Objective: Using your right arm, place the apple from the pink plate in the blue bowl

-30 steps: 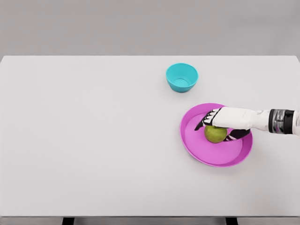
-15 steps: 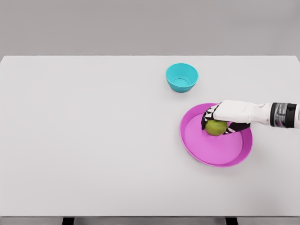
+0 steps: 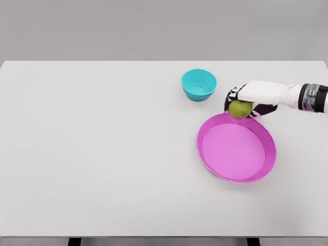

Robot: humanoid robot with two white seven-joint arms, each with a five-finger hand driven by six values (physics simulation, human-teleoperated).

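Reaching in from the right, the right hand (image 3: 245, 101) curled its fingers around the green apple (image 3: 239, 109), holding it over the far rim of the pink plate (image 3: 236, 147). Nothing stood between it and the blue bowl (image 3: 199, 84), just to the left on the white table (image 3: 102, 154); bowl and plate held nothing.

We see the green apple (image 3: 239, 109) held above the pink plate's (image 3: 259, 169) far rim. The plate lies flat near the table's right edge. The blue bowl (image 3: 199, 84) stands upright toward the far edge.
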